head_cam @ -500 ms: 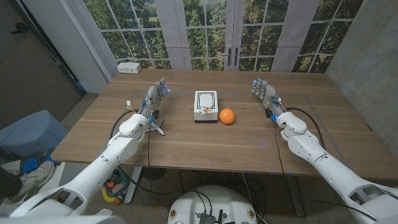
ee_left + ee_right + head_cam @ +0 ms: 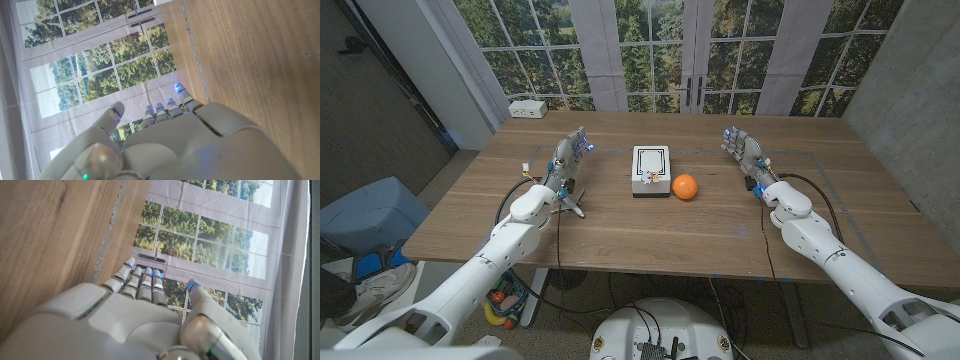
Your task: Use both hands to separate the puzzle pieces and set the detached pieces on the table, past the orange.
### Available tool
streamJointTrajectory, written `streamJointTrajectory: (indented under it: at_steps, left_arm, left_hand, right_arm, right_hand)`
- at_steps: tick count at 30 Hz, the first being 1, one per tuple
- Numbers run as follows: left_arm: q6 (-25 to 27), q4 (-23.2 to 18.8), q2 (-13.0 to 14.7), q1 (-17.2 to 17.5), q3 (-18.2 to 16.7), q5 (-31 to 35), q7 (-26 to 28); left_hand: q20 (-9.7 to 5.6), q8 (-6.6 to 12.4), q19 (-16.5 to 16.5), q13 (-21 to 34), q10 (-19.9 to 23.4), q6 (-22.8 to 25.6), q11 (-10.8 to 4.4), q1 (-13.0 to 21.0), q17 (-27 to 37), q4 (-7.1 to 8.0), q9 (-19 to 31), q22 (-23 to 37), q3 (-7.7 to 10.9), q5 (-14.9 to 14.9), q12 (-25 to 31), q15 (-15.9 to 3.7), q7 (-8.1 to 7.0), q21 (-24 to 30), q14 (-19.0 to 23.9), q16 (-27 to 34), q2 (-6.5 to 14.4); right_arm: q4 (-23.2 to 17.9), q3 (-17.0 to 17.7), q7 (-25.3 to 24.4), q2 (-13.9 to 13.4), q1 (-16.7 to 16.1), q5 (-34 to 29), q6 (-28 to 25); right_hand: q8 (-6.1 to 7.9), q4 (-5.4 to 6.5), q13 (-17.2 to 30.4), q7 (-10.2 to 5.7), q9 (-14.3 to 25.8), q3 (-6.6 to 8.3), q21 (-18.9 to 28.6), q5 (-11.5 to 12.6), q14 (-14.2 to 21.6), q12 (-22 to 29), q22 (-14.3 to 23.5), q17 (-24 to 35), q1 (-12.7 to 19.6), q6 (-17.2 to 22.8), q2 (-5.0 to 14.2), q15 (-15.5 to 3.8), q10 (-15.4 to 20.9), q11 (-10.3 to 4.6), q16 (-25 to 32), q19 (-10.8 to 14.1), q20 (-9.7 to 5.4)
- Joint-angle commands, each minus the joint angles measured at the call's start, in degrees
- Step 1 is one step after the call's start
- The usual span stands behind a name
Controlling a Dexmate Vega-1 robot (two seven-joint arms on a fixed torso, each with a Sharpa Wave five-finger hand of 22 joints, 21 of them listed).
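**A:** Tall paned windows with trees outside, and in front of them a wooden plank table [image 2: 720,225]. Dead centre on it sits the white square puzzle block with black line markings [image 2: 650,171], and the round orange fruit [image 2: 685,187] is just beside it on the robot's right, maybe touching, hard to tell from up there.

**B:** So nothing's started yet?

**A:** Looks that way to me. The left hand [image 2: 569,155] is well off to the block's left, the right hand [image 2: 745,151] well off past the orange, both holding nothing with fingers [image 2: 161,111] straight and apart. Wrist views say the same: fingers stretched out, no object in them. I'd call this the reach-in step, pre-grasp.

**B:** What's next need then?

**A:** My guess: both hands close in on the block from opposite sides. The right one has to get around or over the orange without knocking it rolling. Then one hand steadies while the other pulls a piece. Can't make out the seams between pieces at this size, so where to grip is anyone's call.
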Motion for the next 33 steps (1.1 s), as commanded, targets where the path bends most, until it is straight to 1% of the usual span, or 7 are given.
streamJointTrajectory:
  at_steps: [1,3,5,9,11,20,33]
  left_arm:
    - [0.22,-2.11,1.06,0.51,0.98,5.18,4.53]
    - [0.24,-2.58,1.60,0.38,1.51,7.55,5.87]
    - [0.69,-3.66,2.67,0.12,2.35,11.23,7.68]
    - [1.37,-4.92,4.08,-0.36,3.33,15.67,9.33]
    - [1.47,-5.14,4.31,-0.46,3.47,16.50,9.54]
    - [1.54,-6.02,5.77,-1.11,4.36,21.10,10.16]
    - [2.46,-7.89,8.02,-1.60,5.77,27.85,10.90]
  left_hand:
    - [-2.33,0.58,0.65,0.17,0.70,0.57,-0.69,0.44,-0.29,-1.34,0.25,0.28,0.37,-0.03,0.74,-1.88,-1.04,-0.30,0.14,0.29,3.16]
    - [-2.00,0.92,1.09,0.16,1.07,1.69,-0.78,0.75,-0.48,-2.64,0.27,0.28,0.22,-0.30,0.83,-2.07,-1.66,-0.50,0.53,0.25,2.49]
    - [-1.77,1.26,1.58,0.17,1.62,3.25,-1.07,1.16,-0.57,-4.43,0.31,0.29,-0.17,-0.77,0.95,-1.90,-1.84,-0.83,1.00,0.22,1.67]
    - [-1.70,1.27,2.36,0.19,2.49,4.39,-1.06,1.69,-0.57,-6.70,0.32,0.27,-0.71,-1.44,1.11,-1.47,-2.06,-1.21,1.91,0.34,0.60]
    - [-1.54,1.26,2.59,0.19,2.85,4.71,-1.02,1.91,-0.56,-7.49,0.33,0.26,-0.85,-1.67,1.18,-1.46,-1.99,-1.38,2.03,0.31,0.34]
    - [-1.24,1.19,2.93,0.21,3.35,5.28,-1.00,2.41,-0.53,-9.01,0.35,0.27,-1.03,-2.05,1.20,-1.30,-2.20,-1.77,2.32,0.27,0.17]
    - [-0.83,1.03,3.18,0.22,3.46,5.49,-1.17,2.85,-0.50,-10.31,0.36,0.30,-1.19,-2.34,1.08,-1.34,-2.60,-2.16,2.52,0.23,0.24]
  right_arm:
    - [1.78,-0.25,1.45,0.23,1.26,0.05,0.46]
    - [1.99,-0.21,1.56,0.34,1.34,0.21,0.47]
    - [2.34,-0.19,1.54,0.36,1.43,0.01,0.82]
    - [2.44,-0.08,1.36,0.45,1.33,-0.08,1.23]
    - [2.37,-0.02,1.28,0.50,1.27,0.03,1.20]
    - [1.21,0.20,0.04,0.40,0.40,-0.34,1.54]
    - [-0.83,0.67,-1.65,-0.12,-1.09,-0.78,1.86]
  right_hand:
    - [0.35,-0.05,0.31,-0.05,0.13,0.38,-0.22,0.23,0.42,0.37,0.21,0.08,0.21,0.44,0.88,-2.02,0.57,-0.05,0.28,0.55,-3.63]
    - [0.36,-0.06,0.31,-0.05,0.13,0.40,-0.25,0.23,0.47,0.38,0.21,0.08,0.22,0.46,0.90,-1.88,0.58,-0.05,0.29,0.63,-3.47]
    - [0.38,-0.14,0.31,-0.07,0.13,0.43,-0.28,0.23,0.60,0.40,0.22,0.05,0.30,0.52,0.91,-1.68,0.64,-0.03,0.31,0.77,-3.24]
    - [0.40,-0.33,0.31,-0.01,0.13,0.46,-0.34,0.22,0.90,0.48,0.22,0.00,0.43,0.60,0.79,-1.44,0.86,0.16,0.37,1.01,-2.94]
    - [0.40,-0.45,0.31,0.02,0.13,0.47,-0.38,0.21,0.98,0.49,0.23,-0.04,0.51,0.59,0.72,-1.51,0.92,0.16,0.37,1.10,-2.88]
    - [0.44,-0.81,0.31,0.11,0.14,0.54,-0.53,0.18,1.29,0.49,0.24,-0.15,0.78,0.74,0.64,-1.42,0.96,0.25,0.39,1.33,-2.77]
    - [0.44,-1.10,0.31,0.12,0.14,0.62,-0.65,0.16,1.44,0.51,0.24,-0.23,1.02,0.76,0.64,-1.39,1.06,0.27,0.37,1.49,-2.75]
